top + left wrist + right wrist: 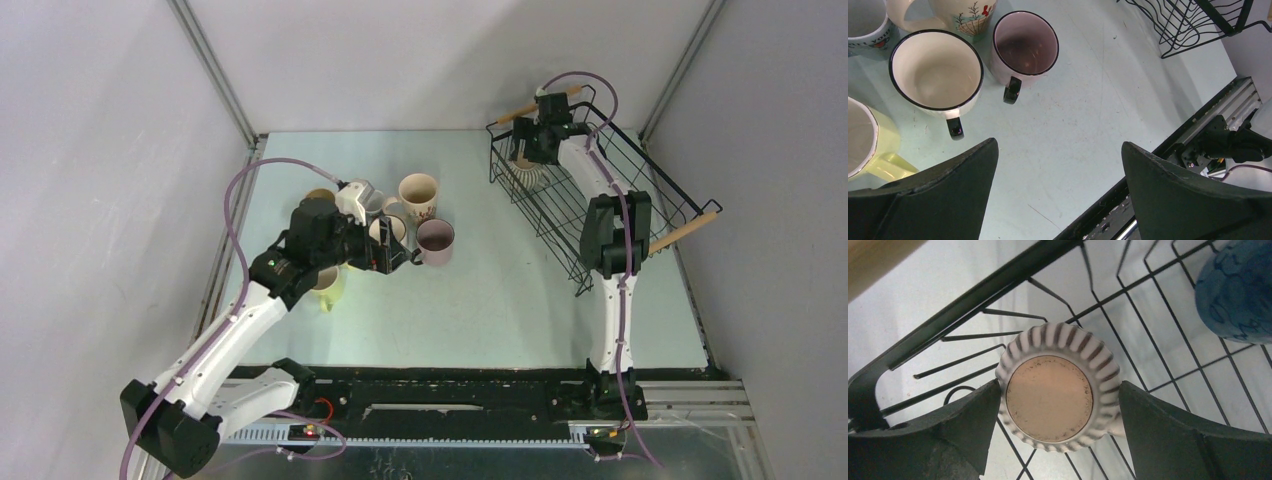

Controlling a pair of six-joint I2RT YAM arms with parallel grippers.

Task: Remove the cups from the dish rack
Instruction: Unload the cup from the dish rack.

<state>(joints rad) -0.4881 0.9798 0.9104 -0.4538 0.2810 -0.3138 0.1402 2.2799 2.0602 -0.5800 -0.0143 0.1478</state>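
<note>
The black wire dish rack [650, 195] stands at the back right. A ribbed beige cup [1050, 397] lies bottom-up on its wires [1158, 335], and my right gripper [1059, 383] is open over that cup, one finger to each side. A dark blue cup [1235, 290] sits further along in the rack. On the table, a mauve-pink cup [1025, 47], a cream black-rimmed cup [935, 67], a floral cup [965, 12] and a yellow-green cup [870, 145] stand upright. My left gripper [1059, 145] hovers open and empty over bare table near them.
A white printed cup [865, 25] stands at the left of the group. The rack's wooden handles [683, 232] stick out at its ends. The black base rail [450, 395] runs along the near table edge. Grey walls close in on both sides.
</note>
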